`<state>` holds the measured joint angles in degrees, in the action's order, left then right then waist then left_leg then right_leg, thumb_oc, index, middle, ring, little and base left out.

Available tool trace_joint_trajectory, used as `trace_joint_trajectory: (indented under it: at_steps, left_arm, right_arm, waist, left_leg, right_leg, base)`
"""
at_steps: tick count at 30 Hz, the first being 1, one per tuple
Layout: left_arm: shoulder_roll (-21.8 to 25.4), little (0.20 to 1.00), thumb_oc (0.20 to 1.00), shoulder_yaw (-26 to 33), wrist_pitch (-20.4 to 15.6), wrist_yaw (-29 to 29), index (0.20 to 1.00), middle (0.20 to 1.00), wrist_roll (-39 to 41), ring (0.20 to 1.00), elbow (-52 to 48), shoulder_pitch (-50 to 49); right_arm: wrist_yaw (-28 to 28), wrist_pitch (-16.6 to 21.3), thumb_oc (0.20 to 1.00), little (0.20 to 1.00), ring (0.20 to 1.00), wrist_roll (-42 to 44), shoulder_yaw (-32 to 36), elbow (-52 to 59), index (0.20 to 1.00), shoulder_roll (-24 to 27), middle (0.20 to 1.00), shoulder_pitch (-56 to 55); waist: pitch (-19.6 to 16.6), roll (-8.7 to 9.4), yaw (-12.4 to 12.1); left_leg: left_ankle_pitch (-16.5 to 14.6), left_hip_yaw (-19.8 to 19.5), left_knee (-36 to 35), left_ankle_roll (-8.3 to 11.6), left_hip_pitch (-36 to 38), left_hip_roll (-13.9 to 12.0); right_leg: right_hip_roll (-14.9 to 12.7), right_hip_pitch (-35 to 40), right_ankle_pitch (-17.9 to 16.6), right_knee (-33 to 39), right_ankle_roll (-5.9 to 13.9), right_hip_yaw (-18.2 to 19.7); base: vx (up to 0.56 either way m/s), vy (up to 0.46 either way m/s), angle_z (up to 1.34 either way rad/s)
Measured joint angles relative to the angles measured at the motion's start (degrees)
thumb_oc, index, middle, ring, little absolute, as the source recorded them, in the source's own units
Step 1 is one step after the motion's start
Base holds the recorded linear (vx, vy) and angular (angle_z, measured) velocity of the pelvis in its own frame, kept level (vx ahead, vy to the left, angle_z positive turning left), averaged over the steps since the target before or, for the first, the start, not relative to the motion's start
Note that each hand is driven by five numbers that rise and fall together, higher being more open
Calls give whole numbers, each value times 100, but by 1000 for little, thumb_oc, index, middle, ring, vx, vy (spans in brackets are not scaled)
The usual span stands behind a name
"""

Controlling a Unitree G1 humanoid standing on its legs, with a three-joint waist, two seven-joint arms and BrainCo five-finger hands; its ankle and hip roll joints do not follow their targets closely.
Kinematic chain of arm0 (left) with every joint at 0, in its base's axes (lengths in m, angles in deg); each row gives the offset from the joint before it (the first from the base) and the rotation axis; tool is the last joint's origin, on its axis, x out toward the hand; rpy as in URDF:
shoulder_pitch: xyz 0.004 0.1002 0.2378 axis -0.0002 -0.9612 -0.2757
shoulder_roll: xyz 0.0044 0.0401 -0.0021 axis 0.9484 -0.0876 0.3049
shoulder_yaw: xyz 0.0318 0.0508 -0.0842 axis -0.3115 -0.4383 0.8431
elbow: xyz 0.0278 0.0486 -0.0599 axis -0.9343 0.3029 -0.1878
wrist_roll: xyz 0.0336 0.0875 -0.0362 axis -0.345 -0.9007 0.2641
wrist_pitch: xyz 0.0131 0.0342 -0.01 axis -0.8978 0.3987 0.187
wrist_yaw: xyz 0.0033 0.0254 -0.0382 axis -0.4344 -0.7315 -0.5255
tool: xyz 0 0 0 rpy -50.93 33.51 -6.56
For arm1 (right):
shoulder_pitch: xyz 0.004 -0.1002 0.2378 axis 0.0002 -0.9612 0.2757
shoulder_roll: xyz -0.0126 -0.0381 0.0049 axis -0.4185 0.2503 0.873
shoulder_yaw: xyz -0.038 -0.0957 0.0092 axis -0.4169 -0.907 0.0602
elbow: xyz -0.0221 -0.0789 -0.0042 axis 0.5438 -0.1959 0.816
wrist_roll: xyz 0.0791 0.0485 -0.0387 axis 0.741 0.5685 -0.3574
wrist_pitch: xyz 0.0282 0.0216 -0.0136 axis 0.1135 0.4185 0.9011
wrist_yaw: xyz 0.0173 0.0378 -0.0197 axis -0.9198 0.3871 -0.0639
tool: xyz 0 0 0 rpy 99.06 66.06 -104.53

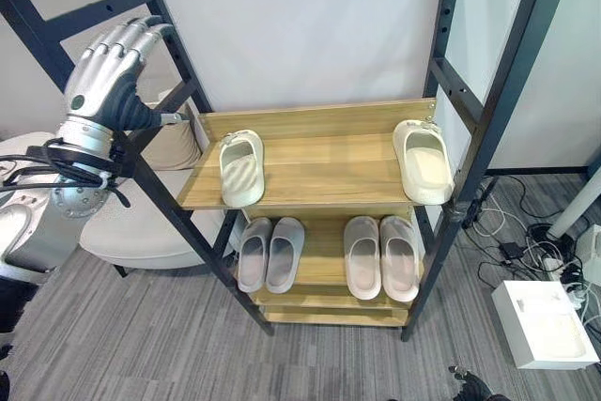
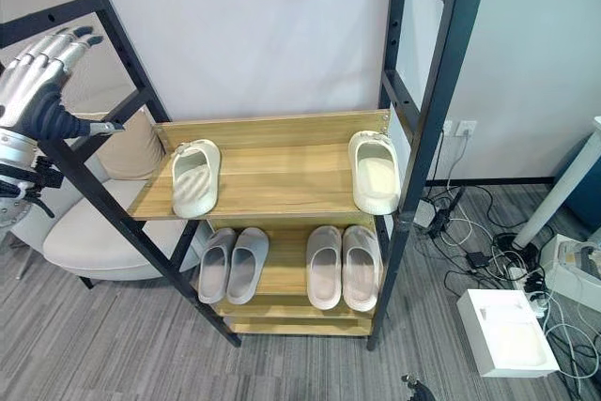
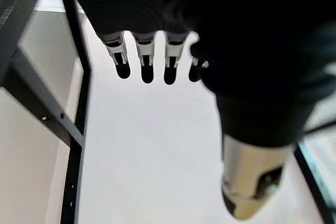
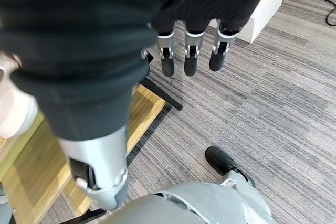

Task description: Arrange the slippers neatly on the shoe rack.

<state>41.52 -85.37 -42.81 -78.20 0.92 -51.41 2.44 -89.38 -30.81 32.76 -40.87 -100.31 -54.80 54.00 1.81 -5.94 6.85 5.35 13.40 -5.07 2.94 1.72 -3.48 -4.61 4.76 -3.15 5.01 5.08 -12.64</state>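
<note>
Two cream slippers (image 1: 241, 168) far apart on the rack's (image 1: 310, 194) upper shelf, well right of the raised left hand (image 1: 111, 72) (fingers relaxed, empty).

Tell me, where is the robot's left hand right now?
The left hand is raised, open and empty, at the eye views' upper left, beside the rack's dark frame.

Both head views look down from above at the shoe rack (image 1: 310, 176) — the same scene, slightly offset sideways. The left wrist view peers close along the left hand (image 3: 147, 61) toward a pale wall; the right wrist view looks down past the right hand (image 4: 189, 56) at the carpet (image 4: 273, 108).
</note>
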Motion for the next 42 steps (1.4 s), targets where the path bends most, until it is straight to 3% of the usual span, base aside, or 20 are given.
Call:
trace_joint_trajectory:
  at_steps: [6, 9, 12, 19, 21, 25, 32, 34, 35, 36, 37, 42]
  left_arm:
    - [-180, 1000, 1000, -706, 37, 398, 1000, 1000, -6, 1000, 398, 33]
    - [-523, 1000, 1000, -952, 166, 504, 1000, 1000, -6, 1000, 789, 152]
    - [-1348, 1000, 1000, -1139, 440, 522, 1000, 1000, 3, 1000, 1626, 479]
    - [-2431, 1000, 1000, -1252, 751, 291, 1000, 1000, 154, 1000, 2431, 610]
    - [-3235, 1000, 1000, -1173, 895, 4, 1000, 1000, 362, 1000, 2780, 827]
    - [-3205, 1000, 1000, -1308, 1029, 14, 1000, 1000, 424, 1000, 2885, 1054]
    - [-3164, 1000, 1000, -1895, 1316, 56, 1000, 1000, -421, 1000, 3723, 1891]
    - [-3072, 1000, 1000, -2434, 1378, 205, 1000, 1000, -807, 1000, 4261, 2454]
    - [-3049, 909, 909, -2426, 1405, 234, 909, 909, -960, 909, 4259, 2527]
    - [-3048, 385, 385, -2541, 1390, 261, 385, 385, -1147, 385, 4424, 2649]
    - [-3047, 200, 200, -2671, 1395, 301, 200, 200, -1188, 200, 4614, 2761]
    - [-2979, 200, 200, -3189, 1393, 544, 200, 200, -1617, 200, 5332, 3287]
  right_arm:
    - [-1, -21, 1000, 1000, 1000, 33, -24, 2, 1000, 2, 1000, 32]
    - [-3, -30, 1000, 1000, 1000, 32, -46, 14, 1000, -7, 1000, 58]
    - [-3, -51, 1000, 1000, 1000, 31, -147, 26, 1000, -16, 1000, 83]
    - [-10, -72, 1000, 1000, 1000, 28, -235, 33, 1000, -68, 1000, 95]
    - [-25, -86, 1000, 1000, 1000, 28, -243, 78, 1000, -97, 1000, 76]
    - [-95, -93, 1000, 1000, 1000, 28, -234, 257, 1000, -95, 1000, 105]
    - [-120, -156, 1000, 1000, 1000, 33, -234, 271, 1000, -87, 1000, 122]
    - [-120, -153, 1000, 1000, 1000, 34, -238, 277, 1000, -57, 1000, 141]
    - [-120, -151, 1000, 1000, 1000, 34, -238, 298, 1000, -30, 1000, 145]
    - [-119, -151, 1000, 1000, 1000, 35, -246, 299, 1000, 4, 1000, 141]
    - [-118, -151, 1000, 1000, 1000, 35, -251, 299, 1000, 21, 1000, 144]
    - [-99, -147, 1000, 1000, 1000, 51, -465, 310, 1000, 189, 1000, 208]
  waist:
    - [-1, 40, 29]
    - [0, 94, 28]
    - [-9, 135, 40]
    - [15, 168, 134]
    - [27, 158, 172]
    - [43, 139, 323]
    - [71, 97, 381]
    - [92, 62, 378]
    - [106, 39, 403]
    - [116, 16, 437]
    - [122, 10, 456]
    - [135, 0, 529]
  left_leg:
    - [21, -17, 2, 23, -54, -14]
    - [21, -19, 2, 22, -57, -10]
    - [20, -10, 1, 23, -64, 0]
    - [41, 44, 2, -8, -62, -12]
    - [23, 102, 1, 1, -63, -6]
    - [11, 127, 0, 16, -59, -24]
    - [6, 215, 0, 14, -70, -29]
    - [-2, 280, 0, 4, -76, -33]
    - [-7, 287, 0, 2, -73, -33]
    - [-7, 292, 1, 2, -70, -33]
    - [-6, 293, 1, 0, -71, -38]
    - [15, 293, 4, -32, -75, -39]
  right_leg:
    - [17, -18, -9, -1, -12, -17]
    - [14, -19, -8, -1, -12, -17]
    - [1, -66, -9, -1, -13, -10]
    - [9, -101, -14, -1, -15, 9]
    - [1, -101, -12, 0, -14, 21]
    - [9, -119, -16, 1, -14, 47]
    - [11, -188, -32, 2, -13, 160]
    - [8, -208, -44, 1, -14, 176]
    - [7, -215, -45, 1, -13, 199]
    - [12, -221, -44, 1, -14, 213]
    - [15, -222, -43, 1, -15, 214]
    - [23, -201, -34, -2, -28, 209]
  base:
    - [0, 0, 0]
    - [0, 0, 0]
    - [0, 0, -1]
    - [0, 0, -4]
    - [0, 0, 0]
    - [8, -2, -6]
    - [-1, -8, -8]
    - [6, -11, -11]
    - [8, -20, -9]
    - [2, -26, -8]
    - [1, -27, -5]
    - [0, 0, 0]
